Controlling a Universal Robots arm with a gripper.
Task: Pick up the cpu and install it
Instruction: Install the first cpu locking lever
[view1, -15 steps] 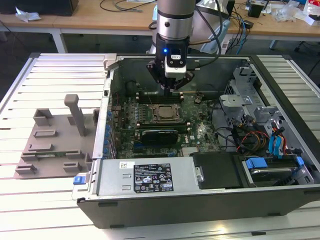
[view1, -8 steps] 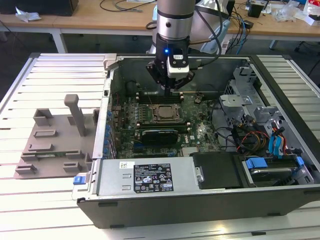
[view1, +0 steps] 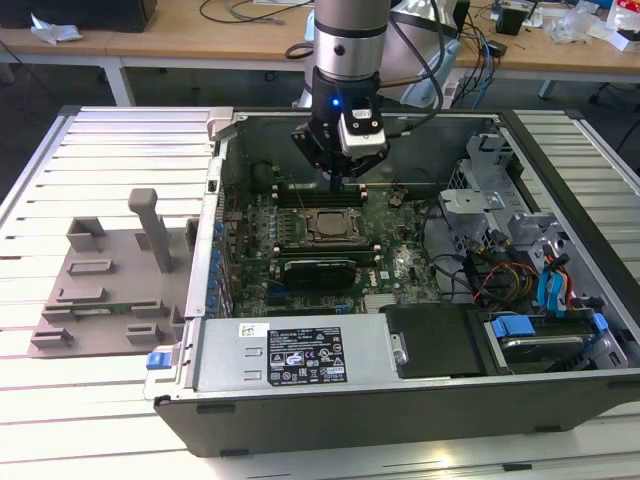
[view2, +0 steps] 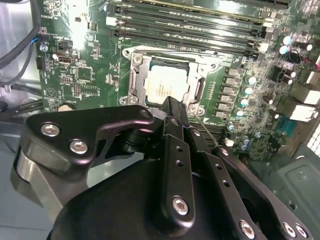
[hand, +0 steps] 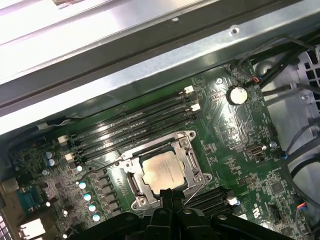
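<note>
The cpu (view2: 167, 82) (hand: 161, 171) is a silvery square chip lying flat inside the motherboard socket (view2: 134, 80), with the socket's metal frame around it. In the exterior view the cpu (view1: 325, 228) sits in the middle of the open computer case. My gripper (view1: 343, 180) hangs a little above the socket's far edge. In both wrist views its black fingers (view2: 172, 112) (hand: 170, 195) meet in a point just short of the chip, shut, with nothing between them.
Memory slots (hand: 135, 122) run along the socket's far side. The case walls (view1: 215, 190) enclose the board. A drive cage and cables (view1: 520, 270) fill the exterior view's right. A grey plastic fixture (view1: 110, 285) lies outside the case at the left.
</note>
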